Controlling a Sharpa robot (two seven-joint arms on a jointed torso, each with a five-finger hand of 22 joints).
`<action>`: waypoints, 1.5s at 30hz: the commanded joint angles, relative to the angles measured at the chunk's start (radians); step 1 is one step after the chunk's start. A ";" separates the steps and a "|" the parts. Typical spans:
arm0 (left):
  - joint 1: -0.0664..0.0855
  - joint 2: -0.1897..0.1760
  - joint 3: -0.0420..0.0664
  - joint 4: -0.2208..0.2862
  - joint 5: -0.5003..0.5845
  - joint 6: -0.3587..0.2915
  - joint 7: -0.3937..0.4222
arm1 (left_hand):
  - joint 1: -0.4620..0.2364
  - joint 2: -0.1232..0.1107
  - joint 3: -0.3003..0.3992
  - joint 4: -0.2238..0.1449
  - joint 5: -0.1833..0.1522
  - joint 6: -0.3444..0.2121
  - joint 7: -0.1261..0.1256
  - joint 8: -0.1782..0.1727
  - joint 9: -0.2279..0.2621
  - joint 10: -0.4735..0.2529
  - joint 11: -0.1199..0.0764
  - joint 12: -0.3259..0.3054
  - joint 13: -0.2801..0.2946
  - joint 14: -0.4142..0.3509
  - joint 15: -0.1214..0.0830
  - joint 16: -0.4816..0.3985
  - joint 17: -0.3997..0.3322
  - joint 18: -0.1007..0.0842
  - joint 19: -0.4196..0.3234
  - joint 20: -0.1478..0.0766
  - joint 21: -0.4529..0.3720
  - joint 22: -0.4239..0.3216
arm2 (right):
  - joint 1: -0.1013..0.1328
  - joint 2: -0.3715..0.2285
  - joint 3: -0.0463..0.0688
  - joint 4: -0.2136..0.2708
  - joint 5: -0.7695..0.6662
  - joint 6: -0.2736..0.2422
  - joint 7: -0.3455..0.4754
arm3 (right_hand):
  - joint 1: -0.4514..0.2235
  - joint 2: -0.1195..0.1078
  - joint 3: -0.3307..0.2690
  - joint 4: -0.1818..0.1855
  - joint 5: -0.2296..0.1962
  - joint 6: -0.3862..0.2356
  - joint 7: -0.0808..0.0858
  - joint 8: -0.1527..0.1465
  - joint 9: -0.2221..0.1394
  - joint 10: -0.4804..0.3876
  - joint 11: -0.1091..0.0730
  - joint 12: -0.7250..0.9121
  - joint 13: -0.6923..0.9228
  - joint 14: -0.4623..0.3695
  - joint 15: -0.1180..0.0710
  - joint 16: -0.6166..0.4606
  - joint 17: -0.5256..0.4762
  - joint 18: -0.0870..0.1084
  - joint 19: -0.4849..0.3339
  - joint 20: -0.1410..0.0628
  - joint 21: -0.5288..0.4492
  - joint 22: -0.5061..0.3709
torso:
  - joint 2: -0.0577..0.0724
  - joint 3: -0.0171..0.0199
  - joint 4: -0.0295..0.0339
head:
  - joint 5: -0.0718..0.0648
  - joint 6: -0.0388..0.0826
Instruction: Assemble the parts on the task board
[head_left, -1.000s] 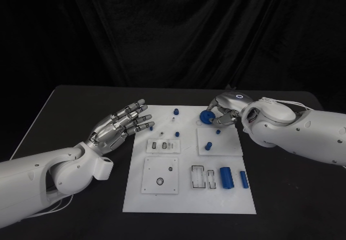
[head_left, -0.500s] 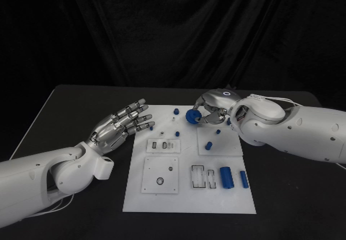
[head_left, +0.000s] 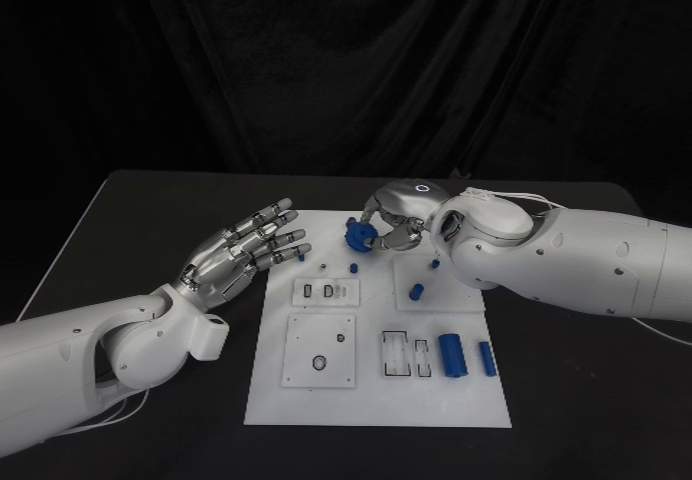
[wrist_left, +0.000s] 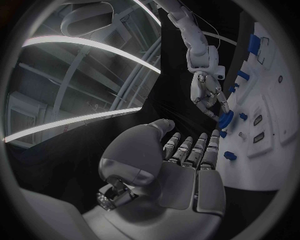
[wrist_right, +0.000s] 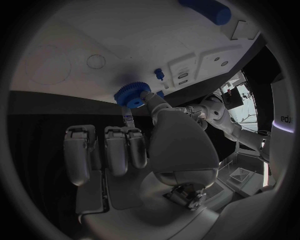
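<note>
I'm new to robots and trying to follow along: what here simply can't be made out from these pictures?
- Head view: the right hand covers part of the blue gear it pinches, and the board beneath.
- Head view: the small blue pegs on the task board are too small to tell apart by shape.
- Right wrist view: the blue cylinder is cut off by the circle's rim.

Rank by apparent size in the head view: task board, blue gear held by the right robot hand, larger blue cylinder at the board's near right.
1. task board
2. larger blue cylinder
3. blue gear, partly hidden by the right robot hand, so its place below the cylinder is unsure.
</note>
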 joint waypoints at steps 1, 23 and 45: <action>-0.002 0.002 0.001 0.001 0.000 0.014 0.129 | -0.010 -0.002 0.008 -0.001 -0.002 -0.002 0.004 0.000 -0.001 -0.003 0.006 0.002 0.001 0.001 0.008 0.005 0.001 -0.008 -0.004 0.003 -0.004 -0.002 | -0.005 0.015 0.001 -0.018 -0.004 0.005 0.006 | 0.004 0.010 0.002 0.002 -0.001 0.006 -0.010 0.003 0.335 0.104 -0.003 0.003 0.263 0.103 -0.004 0.003 0.263 -0.010 0.093 -0.005 0.004 0.247 | -0.001 0.0003 -0.0013 | 0.004 -0.002; -0.002 0.000 0.001 0.004 0.013 0.012 0.118 | -0.013 -0.004 0.014 -0.002 -0.002 0.001 0.006 0.000 -0.001 0.001 0.010 0.003 0.003 0.003 0.009 0.009 0.002 -0.010 -0.006 0.003 -0.005 -0.002 | -0.017 0.090 0.002 -0.090 -0.053 0.006 0.008 | -0.001 0.007 0.013 0.006 -0.036 -0.060 0.018 -0.057 0.316 0.104 0.020 0.003 0.263 0.103 0.014 0.003 0.263 -0.006 0.082 0.010 -0.005 0.233 | 0.000 0.0016 -0.0048 | 0.004 -0.011; -0.002 0.008 0.001 -0.007 0.029 0.017 0.111 | -0.014 -0.005 0.016 -0.002 -0.002 0.000 0.007 0.000 -0.001 -0.001 0.011 0.003 0.003 0.002 0.010 0.008 0.001 -0.010 -0.008 0.003 -0.006 -0.003 | -0.023 0.107 0.002 -0.105 -0.040 0.062 0.021 | 0.001 -0.001 0.023 0.006 -0.097 -0.169 0.031 -0.167 0.252 0.104 0.017 0.003 0.263 0.103 0.013 0.003 0.263 0.003 0.062 0.012 -0.024 0.209 | -0.001 0.0010 -0.0008 | 0.002 -0.018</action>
